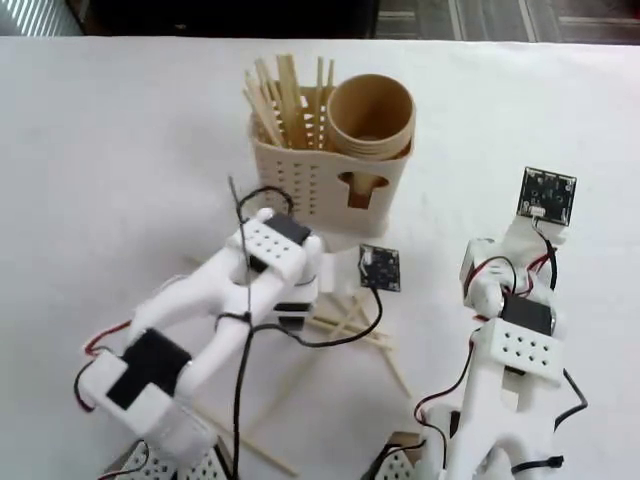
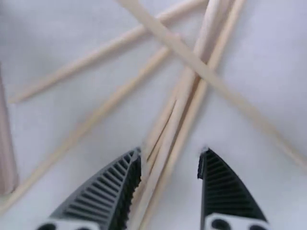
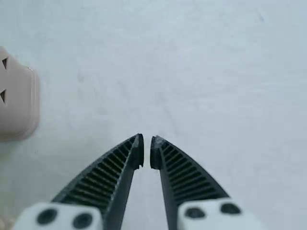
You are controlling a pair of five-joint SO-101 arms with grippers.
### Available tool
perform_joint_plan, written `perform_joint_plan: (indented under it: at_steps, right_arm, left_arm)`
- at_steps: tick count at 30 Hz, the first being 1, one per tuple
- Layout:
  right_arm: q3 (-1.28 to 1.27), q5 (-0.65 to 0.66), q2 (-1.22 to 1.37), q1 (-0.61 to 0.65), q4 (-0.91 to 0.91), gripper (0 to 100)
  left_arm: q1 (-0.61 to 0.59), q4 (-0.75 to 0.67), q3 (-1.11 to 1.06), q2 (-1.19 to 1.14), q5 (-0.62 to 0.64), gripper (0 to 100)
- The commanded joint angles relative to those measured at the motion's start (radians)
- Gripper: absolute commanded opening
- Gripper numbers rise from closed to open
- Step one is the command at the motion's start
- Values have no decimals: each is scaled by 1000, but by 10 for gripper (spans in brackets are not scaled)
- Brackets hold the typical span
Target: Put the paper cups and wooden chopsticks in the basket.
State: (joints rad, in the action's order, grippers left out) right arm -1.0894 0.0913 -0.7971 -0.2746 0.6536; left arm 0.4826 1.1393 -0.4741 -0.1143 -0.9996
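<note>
One basket (image 1: pixel 300 185) stands at 12 o'clock on the table (image 1: pixel 120 150). It holds a single nested stack of paper cups (image 1: pixel 370 115), several rims deep but too tightly packed to count. Beside the stack are the upright chopsticks (image 1: pixel 285 95), roughly a dozen and crowded beyond an exact count. At 6 o'clock from the basket lie the loose chopsticks (image 2: pixel 192 62), about seven in the left wrist view, three of them bunched side by side. There are two arms, the left arm (image 1: pixel 250 290) at 7 o'clock and the right arm (image 1: pixel 525 350) at 5 o'clock.
</note>
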Motion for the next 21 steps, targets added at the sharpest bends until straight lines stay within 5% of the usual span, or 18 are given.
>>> perform_joint_plan:
  at_steps: [1,10,21]
  right_arm:
    - [26,2,-24,-10,-15,42]
    - [26,2,-24,-10,-15,42]
    - [26,2,-24,-10,-15,42]
  left_arm:
    - [8,-20,68,-51,5,199]
    - [25,-11,81,-101,41,17]
    - [-56,189,135,-90,40,21]
